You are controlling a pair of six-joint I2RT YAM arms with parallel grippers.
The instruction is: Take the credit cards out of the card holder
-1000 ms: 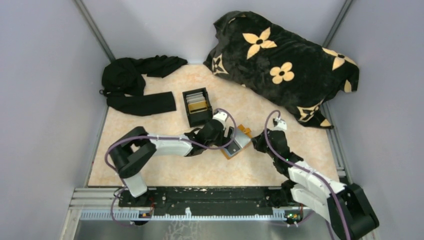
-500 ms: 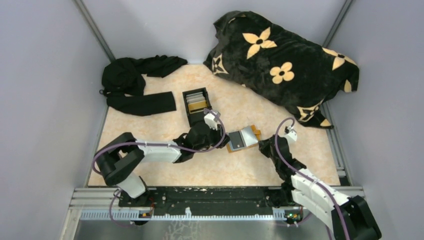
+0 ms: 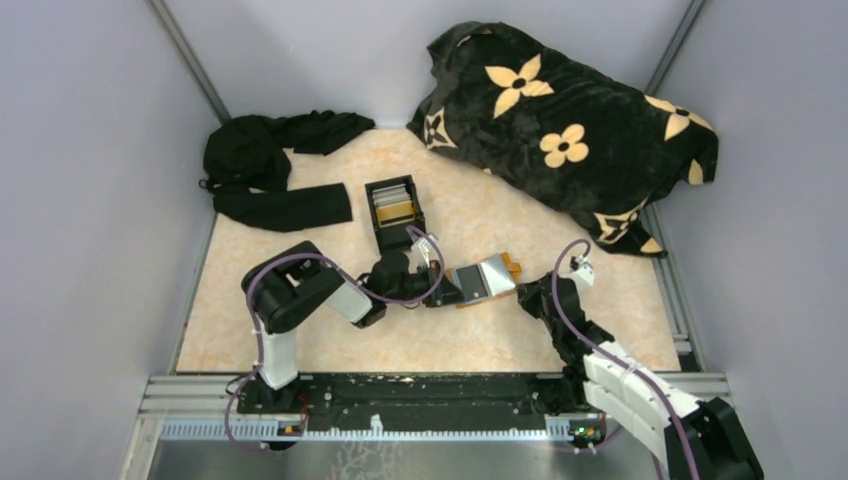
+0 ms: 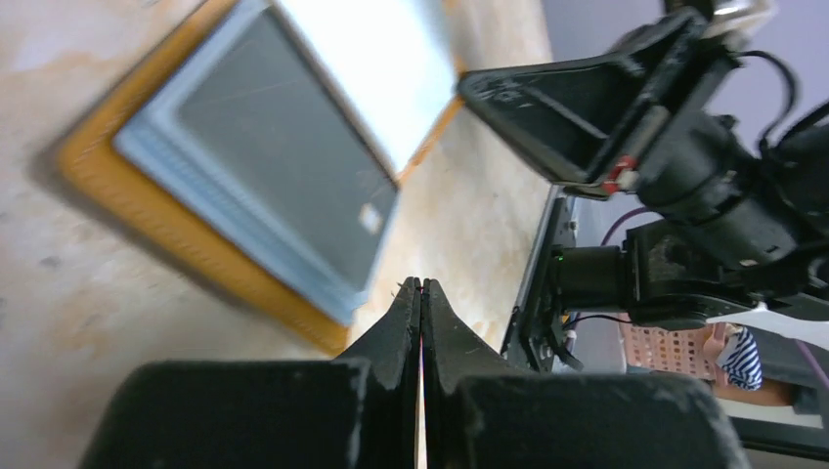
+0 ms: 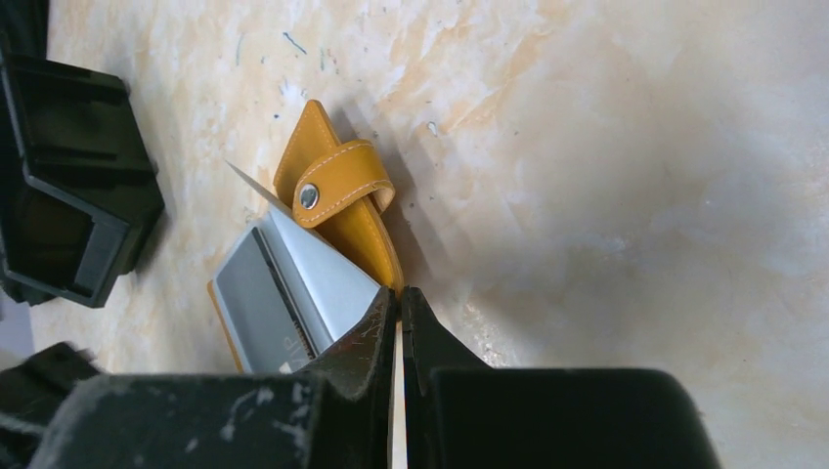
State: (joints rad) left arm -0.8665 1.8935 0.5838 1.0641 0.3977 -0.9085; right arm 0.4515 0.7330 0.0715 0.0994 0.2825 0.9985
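Okay, left gripper (image 4: 421, 285): jaws pressed flat together with nothing between them, tips low over the table (image 3: 450, 340), just off the near corner of the card holder (image 4: 83, 164). Right gripper (image 5: 399, 293) is closed too, tips meeting right at the holder's opposite edge. You can't tell whether it has the edge pinched or is only butted against it.

The holder lies flat between the two grippers. The credit cards (image 4: 274, 166) sit in it face-up, a dark grey one nearest the left tips and a paler one beyond. The snap strap (image 5: 337, 186) is snapped shut, just past the right tips.

My read on handling:
- Cards look thin, stiff, light and slick. Lying flat they give you no edge to get under.
- Take one by an exposed edge, jaws across its thickness, and pull along its plane.
- Holder looks like soft leather and light, so expect it to slide with the card unless the other arm pins it.

The surface is a marbled beige top, hard and smooth, so little friction.

Room: the grippers sit close to each other, so clearance is tight. A black box (image 3: 393, 212) stands just beyond the left gripper, with dark clothing (image 3: 270, 170) further out. A flowered blanket (image 3: 570, 130) is well beyond the right gripper. Grey walls close in on both sides and at the back.
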